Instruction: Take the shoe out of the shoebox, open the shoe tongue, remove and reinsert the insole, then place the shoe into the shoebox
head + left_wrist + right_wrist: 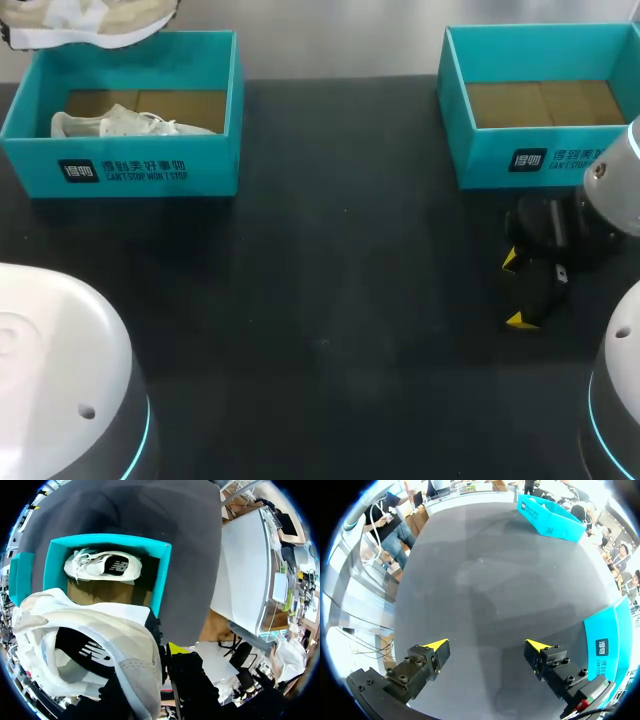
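Gripping one shoe (100, 630), your left pincer (161, 661) hangs over the shoebox (130, 165) holding a second shoe (120, 124); right pincer (487, 646) gapes wide.

PRINT | left shoebox (212, 165) front: black logo block + character line | right shoebox (488, 157) front: same, partly hidden | near shoe (95, 647); boxed shoe (102, 566): insole logo

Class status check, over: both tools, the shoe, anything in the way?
Left tool shut on shoe, above left shoebox. Right tool open, empty. Second shoe in that box.
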